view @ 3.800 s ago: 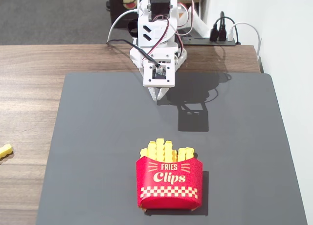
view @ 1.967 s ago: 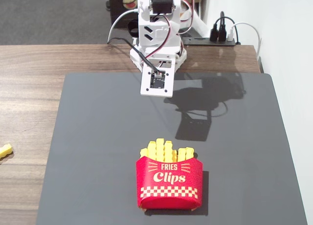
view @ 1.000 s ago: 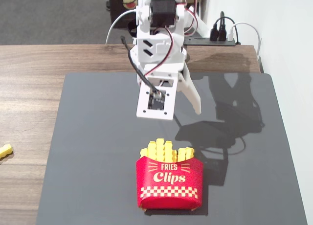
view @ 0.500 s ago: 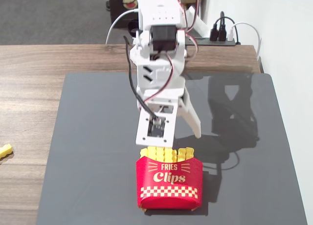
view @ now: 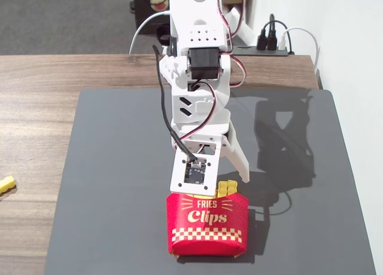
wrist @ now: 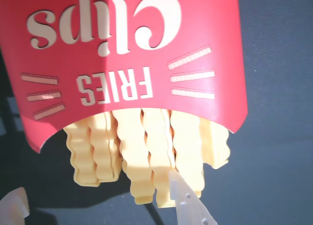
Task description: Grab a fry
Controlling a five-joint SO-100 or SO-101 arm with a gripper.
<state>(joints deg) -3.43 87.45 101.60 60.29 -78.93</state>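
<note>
Plainly, the fries lie packed together in the red "Fries Clips" carton (view: 207, 223), which lies on its back on the dark mat (view: 108, 185) close to the near edge of the wooden table (view: 36, 113), roughly midway along it in the fixed view. Only their crinkled yellow tops clear the carton's rim. In the wrist view, where the carton appears upside down, about six tips fan out, and the fry (wrist: 186, 151) nearest the white fingertip (wrist: 183, 195) looks the likeliest candidate. The gripper (wrist: 100, 205) hangs just above the bunch with its jaws spread wide and nothing between them: one finger shows at the bottom left corner of the wrist view, the other touches or nearly touches the fry tips, and I cannot tell which. Judging by its look, the fry is light, rigid moulded plastic, unlikely to bend or break. Its smooth surface may be slippery, though the ridges should give the pads some bite. The best hold seems to be across the flat faces of the exposed tip, just beyond the rim. The neighbours crowd close, so the fingers risk pinching two sticks or shifting the light carton. A short yellow stub (view: 6, 183) lies by the left edge of the table, well apart from everything.
</note>
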